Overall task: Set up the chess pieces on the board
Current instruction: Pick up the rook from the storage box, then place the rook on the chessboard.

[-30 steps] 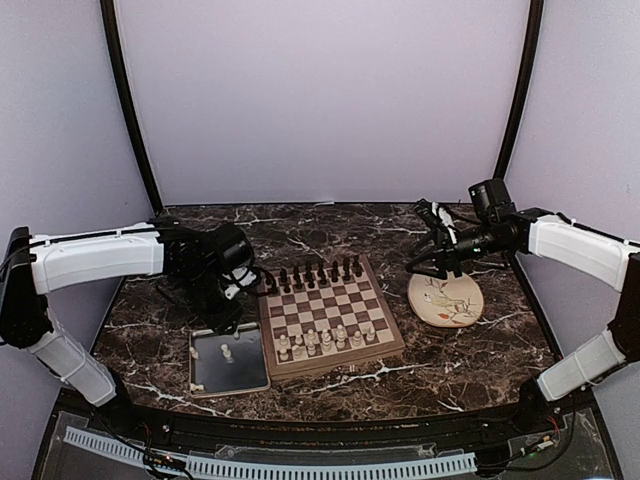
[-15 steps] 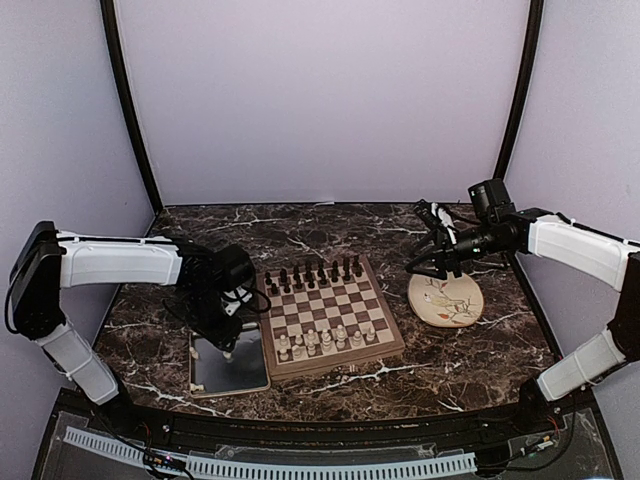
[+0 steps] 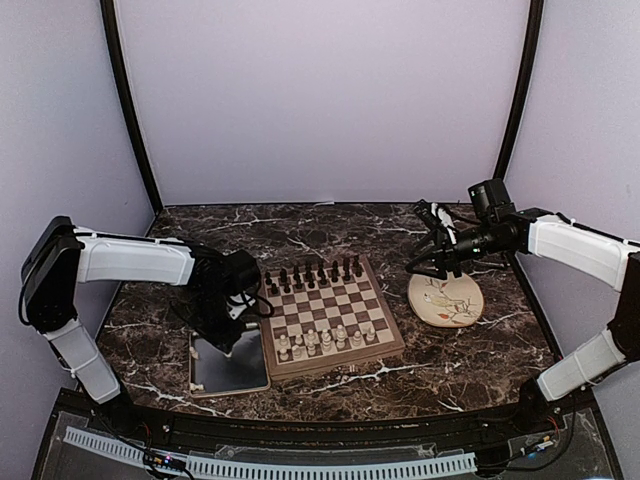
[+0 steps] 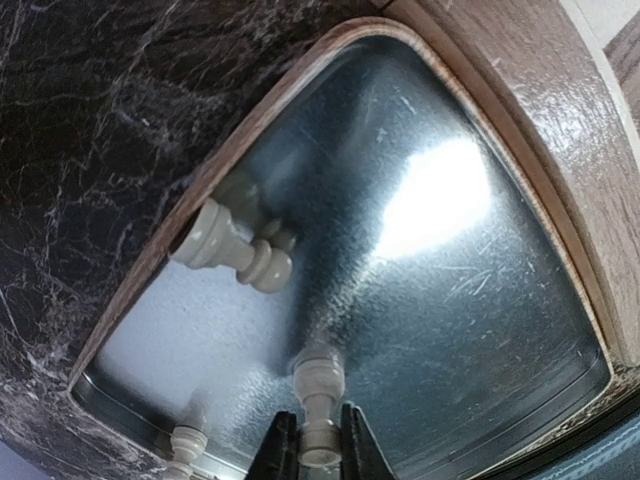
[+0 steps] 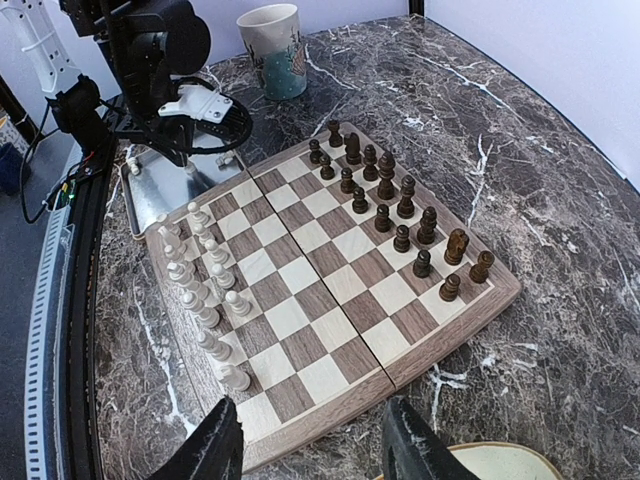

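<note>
The board (image 3: 330,316) lies mid-table, with dark chess pieces (image 3: 315,274) along its far rows and cream-white pieces (image 3: 325,342) along its near rows. My left gripper (image 3: 229,337) reaches down into the grey metal tray (image 3: 238,376). In the left wrist view it (image 4: 320,455) is shut on the top of an upright cream-white piece (image 4: 319,385) standing on the tray floor (image 4: 450,300). A second white piece (image 4: 232,252) lies on its side, and a third (image 4: 186,446) stands at the tray's edge. My right gripper (image 3: 438,264) hovers open and empty above the plate (image 3: 446,301).
A mug (image 5: 272,38) stands beyond the board's far corner. The tray (image 5: 140,182) touches the board's (image 5: 320,290) left side, with the left arm (image 5: 165,60) over it. The floral plate's rim (image 5: 500,462) lies under my right gripper (image 5: 315,450).
My left arm has come down from the tray's far edge into the tray, and its jaws have closed on the upright white piece. The right arm has not moved.
</note>
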{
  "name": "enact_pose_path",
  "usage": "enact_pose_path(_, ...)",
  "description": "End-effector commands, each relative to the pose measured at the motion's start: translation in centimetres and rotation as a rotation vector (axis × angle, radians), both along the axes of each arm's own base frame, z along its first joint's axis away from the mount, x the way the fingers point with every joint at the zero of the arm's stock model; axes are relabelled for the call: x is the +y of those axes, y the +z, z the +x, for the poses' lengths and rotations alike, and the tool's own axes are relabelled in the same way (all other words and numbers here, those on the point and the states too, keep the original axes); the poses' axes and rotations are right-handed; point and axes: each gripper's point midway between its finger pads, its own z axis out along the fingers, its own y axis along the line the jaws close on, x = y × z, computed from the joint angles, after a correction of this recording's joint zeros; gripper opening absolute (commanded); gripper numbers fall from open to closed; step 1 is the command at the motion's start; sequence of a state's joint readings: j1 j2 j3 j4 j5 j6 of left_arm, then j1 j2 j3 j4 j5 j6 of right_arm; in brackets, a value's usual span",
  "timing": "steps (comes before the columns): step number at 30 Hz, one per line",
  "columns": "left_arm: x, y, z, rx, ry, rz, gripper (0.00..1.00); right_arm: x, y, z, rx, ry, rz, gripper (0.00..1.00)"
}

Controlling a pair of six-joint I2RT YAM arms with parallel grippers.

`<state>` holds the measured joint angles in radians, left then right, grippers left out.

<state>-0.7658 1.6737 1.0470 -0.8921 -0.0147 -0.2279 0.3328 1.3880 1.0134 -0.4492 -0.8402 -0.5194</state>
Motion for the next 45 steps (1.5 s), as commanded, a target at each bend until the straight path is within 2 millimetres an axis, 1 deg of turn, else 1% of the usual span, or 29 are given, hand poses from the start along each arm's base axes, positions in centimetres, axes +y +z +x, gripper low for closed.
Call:
enact_pose_path(1, -1.0, 1.1, 0.0, 0.021, -0.023, -0.044, 0.08, 0.0, 0.3, 0.2, -0.019, 0.0, 0.006, 0.48)
enact_pose_path(6, -2.9, 2.5, -0.1, 0.033, -0.078, -0.152, 0.01, 0.0, 0.3, 0.2, -0.02, 0.001, 0.007, 0.48)
enact_pose_path(10, -3.3, 3.3, 0.1, 0.033, -0.1, -0.166, 0.0, 0.0, 0.3, 0.2, -0.019, 0.001, 0.007, 0.48)
enact_pose_path(13, -4.0, 4.8, 1.6, -0.023, -0.115, -0.172, 0.0, 0.0, 0.3, 0.1, -0.019, 0.002, 0.007, 0.48)
enact_pose_path(17, -7.1, 7.0, 3.6, -0.085, -0.158, -0.283, 0.01, 0.0, 0.3, 0.2, -0.017, 0.0, 0.006, 0.48)
enact_pose_path(21, -9.7, 8.1, 5.7, -0.12, -0.18, -0.328, 0.02, -0.2, 0.3, 0.3, -0.026, -0.01, -0.001, 0.48)
enact_pose_path(23, -11.3, 8.5, 6.6, -0.143, -0.206, -0.349, 0.03, -0.2, 0.4, 0.4, -0.029, -0.012, -0.001, 0.48)
enact_pose_path(26, -13.7, 8.5, 7.9, -0.172, -0.26, -0.339, 0.03, -0.2, 0.5, 0.4, -0.03, -0.014, -0.001, 0.48)
enact_pose_path(27, -14.7, 9.1, 8.5, -0.2, -0.282, -0.34, 0.03, -0.2, 0.5, 0.4, -0.03, -0.013, -0.001, 0.48)
enact_pose_path(31, -18.1, 9.2, 9.8, -0.245, -0.348, -0.339, 0.03, -0.3, 0.5, 0.5, -0.036, -0.019, -0.005, 0.48)
enact_pose_path(33, -19.5, 8.9, 10.2, -0.255, -0.376, -0.336, 0.03, -0.3, 0.6, 0.5, -0.044, -0.022, -0.008, 0.48)
enact_pose_path(38, -22.4, 8.3, 10.5, -0.26, -0.424, -0.359, 0.04, -0.4, 0.4, 0.8, -0.051, -0.035, -0.016, 0.48)
enact_pose_path(41, -23.8, 7.8, 10.7, -0.257, -0.437, -0.379, 0.04, -0.4, 0.3, 0.8, -0.047, -0.035, -0.019, 0.47)
enact_pose_path(45, -25.2, 6.9, 10.4, -0.242, -0.456, -0.385, 0.05, -0.5, 1.1, 0.8, -0.07, -0.035, -0.019, 0.47)
